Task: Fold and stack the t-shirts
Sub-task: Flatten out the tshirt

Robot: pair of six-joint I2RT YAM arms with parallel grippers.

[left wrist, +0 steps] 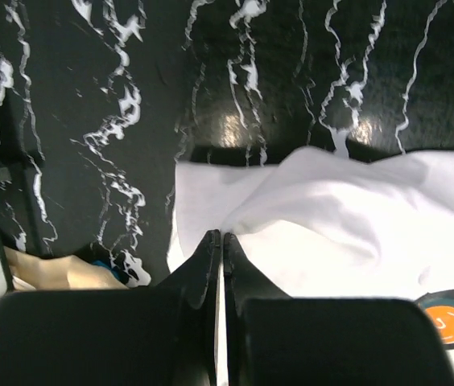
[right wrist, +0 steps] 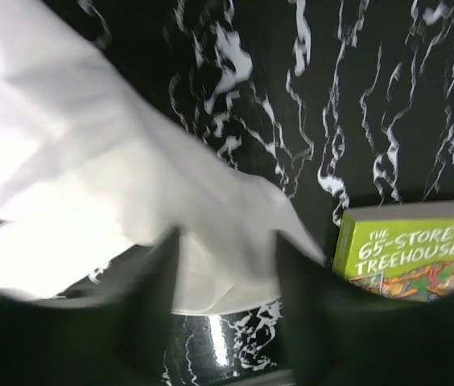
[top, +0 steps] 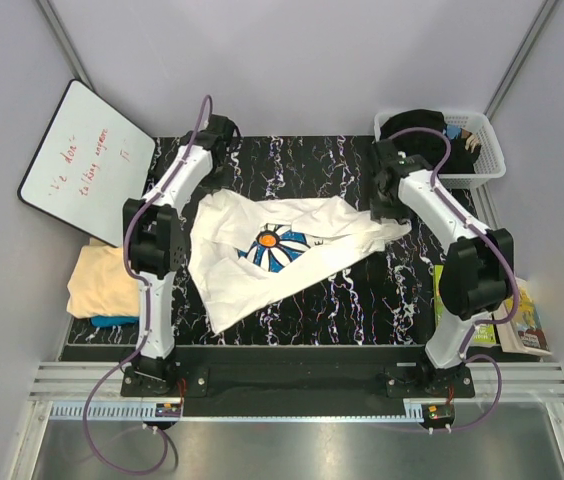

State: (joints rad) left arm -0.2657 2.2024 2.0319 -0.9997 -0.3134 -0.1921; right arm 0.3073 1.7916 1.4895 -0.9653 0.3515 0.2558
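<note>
- The white t-shirt (top: 252, 275) lies spread mid-table, daisy print (top: 277, 248) up, its long axis slanting from near-left to far-right.
- Left gripper (left wrist: 220, 241) sits at the shirt's far-left corner, jaws pressed together with a sliver of white between, apparently pinching the edge.
- Right gripper (right wrist: 227, 241) is at the far-right sleeve tip, jaws apart and straddling the cloth.
- The peach t-shirt (top: 107, 280) and teal t-shirt (top: 112, 321) lie left of the table (top: 362, 300).
- A book (right wrist: 408, 249) lies near the right sleeve, and could snag a fold.

White t-shirt (right wrist: 90, 185) lying between the spread gripper (right wrist: 227, 241) fingers, black marbled table (right wrist: 356, 96) beneath; green book (right wrist: 408, 257) at right
</note>
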